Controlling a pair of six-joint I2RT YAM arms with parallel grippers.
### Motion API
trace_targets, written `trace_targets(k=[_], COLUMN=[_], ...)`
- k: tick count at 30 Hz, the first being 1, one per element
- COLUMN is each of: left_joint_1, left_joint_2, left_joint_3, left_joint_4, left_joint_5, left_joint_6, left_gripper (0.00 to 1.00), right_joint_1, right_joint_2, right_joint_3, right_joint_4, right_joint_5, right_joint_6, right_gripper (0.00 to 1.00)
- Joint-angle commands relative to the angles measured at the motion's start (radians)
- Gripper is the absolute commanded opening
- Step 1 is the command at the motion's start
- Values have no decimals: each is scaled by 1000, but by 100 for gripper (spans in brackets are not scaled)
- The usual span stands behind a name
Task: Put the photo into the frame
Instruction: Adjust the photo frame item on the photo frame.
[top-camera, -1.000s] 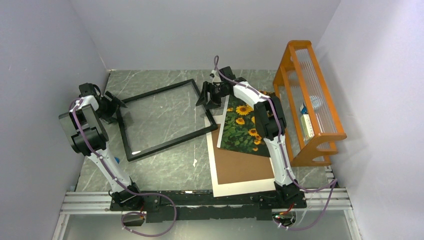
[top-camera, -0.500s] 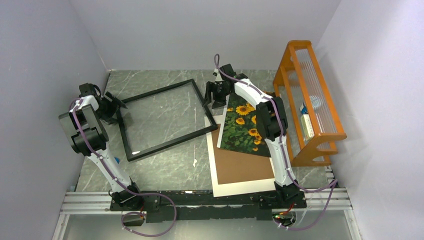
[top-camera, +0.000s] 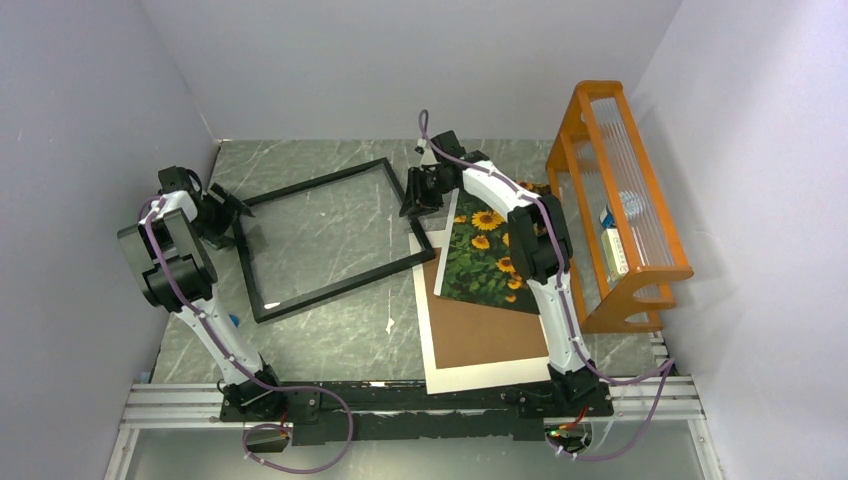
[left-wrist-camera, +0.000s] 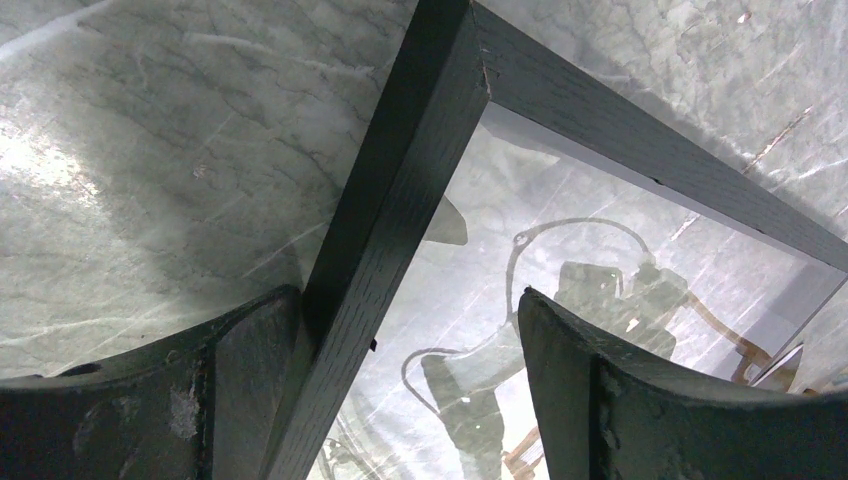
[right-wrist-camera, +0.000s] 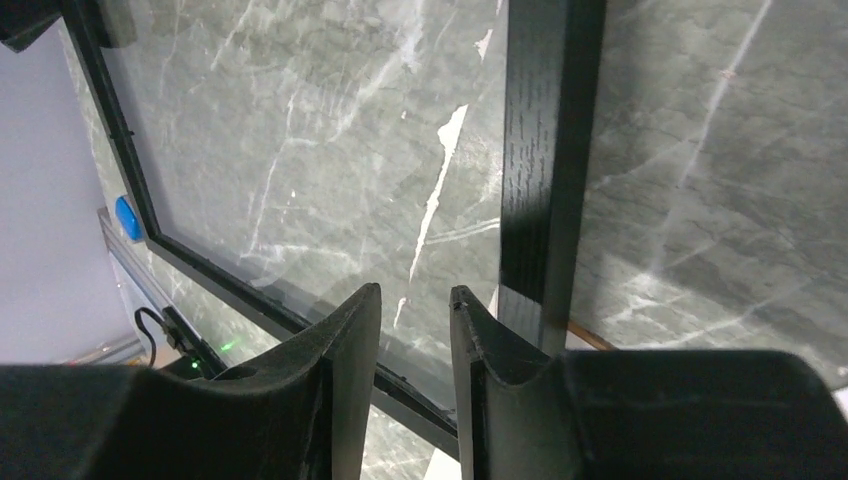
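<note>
The black frame (top-camera: 312, 182) lies flat on the marble table, left of centre. My left gripper (top-camera: 238, 218) sits at its left corner. In the left wrist view it (left-wrist-camera: 410, 292) is wide open astride the frame's bar (left-wrist-camera: 400, 200), which runs close beside the left finger. My right gripper (top-camera: 415, 195) hovers at the frame's right side. Its jaws (right-wrist-camera: 415, 290) stand a narrow gap apart with nothing between them, and the frame's bar (right-wrist-camera: 545, 150) passes outside the right finger. The sunflower photo (top-camera: 485, 255) lies right of the frame, under the right arm.
The photo rests on a brown backing board (top-camera: 480, 335), which lies on a white mat sheet (top-camera: 470, 378). An orange wooden rack (top-camera: 620, 200) stands along the right wall. The frame's lower right corner overlaps the mat. Grey walls close in on the left, the back and the right.
The right gripper's jaws have narrowed from wide apart to a small gap, and it has shifted slightly left at the frame's right side. The left arm and the frame have not moved.
</note>
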Motion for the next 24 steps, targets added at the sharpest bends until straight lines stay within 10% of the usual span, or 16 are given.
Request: trace_targets(k=[1,24], left_joint_1=[-2,-2], left_joint_2=[-14,-22], left_joint_3=[-29,-29], left_joint_4=[-66,-63], left_joint_5=[-18,-8], left_joint_6=[-4,-3], left_gripper=[87,87], right_joint_1=[13,42], right_joint_2=[31,-25], right_joint_3=[46,73], right_joint_4=[25,144], right_joint_5=[-8,121], right_joint_6=[-2,7], right_gripper=[35,41])
